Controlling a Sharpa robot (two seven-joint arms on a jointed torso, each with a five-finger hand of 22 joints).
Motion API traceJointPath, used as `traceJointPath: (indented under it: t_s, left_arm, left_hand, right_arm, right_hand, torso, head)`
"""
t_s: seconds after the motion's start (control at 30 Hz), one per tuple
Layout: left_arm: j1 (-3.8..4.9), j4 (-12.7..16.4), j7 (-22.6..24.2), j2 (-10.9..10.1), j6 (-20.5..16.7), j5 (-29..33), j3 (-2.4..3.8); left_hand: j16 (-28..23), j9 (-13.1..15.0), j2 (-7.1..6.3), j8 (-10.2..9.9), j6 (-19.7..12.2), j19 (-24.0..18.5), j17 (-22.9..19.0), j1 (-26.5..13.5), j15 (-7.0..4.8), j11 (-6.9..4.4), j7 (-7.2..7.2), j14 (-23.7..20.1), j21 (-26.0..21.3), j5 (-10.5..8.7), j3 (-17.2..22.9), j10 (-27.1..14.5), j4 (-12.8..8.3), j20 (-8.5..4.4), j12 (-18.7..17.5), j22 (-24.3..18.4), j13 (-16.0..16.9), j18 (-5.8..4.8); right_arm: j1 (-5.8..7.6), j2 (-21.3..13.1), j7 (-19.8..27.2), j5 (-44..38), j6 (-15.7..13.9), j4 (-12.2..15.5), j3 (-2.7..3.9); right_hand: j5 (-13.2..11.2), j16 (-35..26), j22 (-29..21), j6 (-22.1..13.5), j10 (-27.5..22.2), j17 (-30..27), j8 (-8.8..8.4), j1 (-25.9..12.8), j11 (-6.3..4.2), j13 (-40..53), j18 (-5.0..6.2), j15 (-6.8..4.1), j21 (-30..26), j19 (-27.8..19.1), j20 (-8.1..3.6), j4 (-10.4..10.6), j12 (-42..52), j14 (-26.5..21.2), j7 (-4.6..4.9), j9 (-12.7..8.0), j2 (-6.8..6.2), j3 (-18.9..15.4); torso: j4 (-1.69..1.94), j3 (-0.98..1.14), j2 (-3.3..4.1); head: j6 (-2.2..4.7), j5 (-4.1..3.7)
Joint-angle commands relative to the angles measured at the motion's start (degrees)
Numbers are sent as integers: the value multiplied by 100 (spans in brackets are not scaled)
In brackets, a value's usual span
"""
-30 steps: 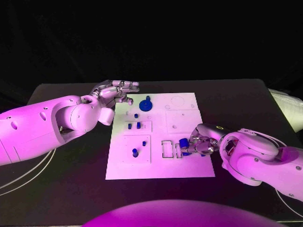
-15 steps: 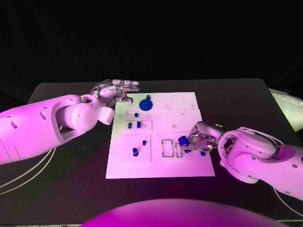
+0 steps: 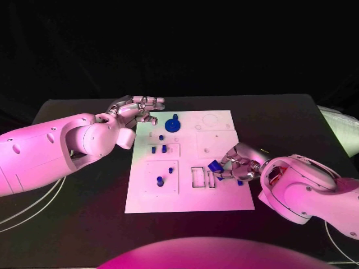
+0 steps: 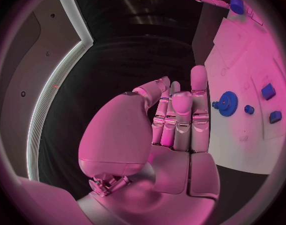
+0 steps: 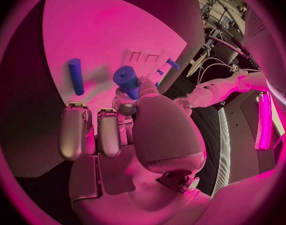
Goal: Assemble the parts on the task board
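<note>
A flat white rectangular task board (image 3: 220, 199) lies in the middle of the black worktop (image 3: 82, 224). Near its right edge, a short blue cylindrical peg (image 3: 215, 166) is pinched in the fingers of the right robot hand (image 3: 236, 167) and is held well above the board, beside a pair of narrow rectangular slots (image 3: 198, 176); in the right wrist view the same peg (image 5: 127, 81) is seen gripped at the fingertips, with a second, slimmer blue rod (image 5: 75, 76) lying loose on the board nearby. The left robot hand (image 3: 136, 107) is held off the board's far left corner, with nothing in it and its fingers loosely extended (image 4: 180, 120). A blue toothed gear (image 3: 173, 123) appears already seated near the far edge, and several small blue pieces (image 3: 159, 149) stand in the recesses below it. The task is judged to be partly done: the held peg and the loose rod are yet to be placed.
</note>
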Motion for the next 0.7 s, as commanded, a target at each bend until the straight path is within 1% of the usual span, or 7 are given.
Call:
traceJointPath:
  t_s: [0.03,0.2,0.33,0.43,0.53,0.6,0.7]
  left_arm:
    - [-1,8,20,11,110,-15,3]
    - [-3,9,21,11,109,-15,3]
    - [-4,13,20,16,113,-15,3]
    - [-4,17,18,20,115,-16,3]
    - [-4,19,23,22,114,-17,3]
    - [-4,19,25,23,112,-17,3]
    - [-4,21,26,23,112,-17,3]
  left_hand:
    - [-11,-2,39,25,-43,-30,-6,-23,-7,-12,15,-28,-35,25,-21,-38,-28,9,22,-8,8,97]
    - [-10,-2,39,25,-44,-30,-7,-20,-7,-12,14,-29,-36,27,-20,-40,-31,8,24,-8,8,98]
    - [-10,-2,40,26,-47,-31,-9,-15,-7,-13,14,-30,-37,31,-19,-44,-37,8,28,-9,8,99]
    - [-10,-2,40,26,-47,-31,-9,-15,-7,-13,14,-30,-37,31,-19,-44,-37,8,28,-9,8,99]
    - [-10,-2,40,26,-47,-31,-9,-15,-7,-13,14,-30,-37,31,-19,-44,-37,8,28,-9,8,99]
    - [-10,-2,40,26,-47,-31,-9,-15,-7,-13,14,-30,-37,31,-19,-44,-37,8,28,-9,8,99]
    - [-10,-2,40,26,-47,-31,-9,-15,-7,-13,14,-30,-37,31,-19,-44,-37,8,28,-9,8,99]
  right_arm:
    - [10,6,8,395,-354,36,6]
    - [18,55,-2,482,-327,38,10]
    - [21,163,-27,649,-95,6,10]
    - [19,249,-43,711,90,-39,2]
    - [7,350,-49,727,182,-87,-8]
    - [-1,405,-54,692,204,-114,-15]
    - [-9,460,-61,660,232,-143,-24]
  right_hand:
    - [61,35,9,118,75,168,96,-69,-29,21,-44,-45,26,20,-40,39,32,382,-62,164,18,8]
    - [136,62,36,155,114,202,96,-136,-37,61,-49,-53,44,31,-51,96,51,388,-72,191,28,-5]
    - [212,119,95,200,179,279,86,-288,-49,124,-62,-64,84,56,-59,115,90,401,-88,225,82,-27]
    - [229,136,105,215,199,300,71,-428,-50,139,-64,-64,91,60,-61,117,81,404,-89,245,103,-70]
    - [264,151,114,229,212,320,62,-492,-53,150,-66,-67,97,63,-62,116,75,406,-95,260,123,-91]
    - [273,160,122,234,219,333,62,-502,-55,160,-67,-68,102,66,-63,115,82,408,-98,264,131,-93]
    - [279,168,129,238,221,345,61,-509,-57,163,-69,-69,107,68,-63,114,82,410,-99,267,136,-94]
  torso:
    - [6,1,7]
    - [9,-7,1]
    - [7,-11,2]
    - [3,-10,6]
    - [-6,-2,5]
    - [-1,1,6]
    - [8,-2,7]
  head:
    - [4,4]
    - [-2,2]
    - [1,13]
    - [0,15]
    - [-2,30]
    - [-12,34]
    - [-15,32]
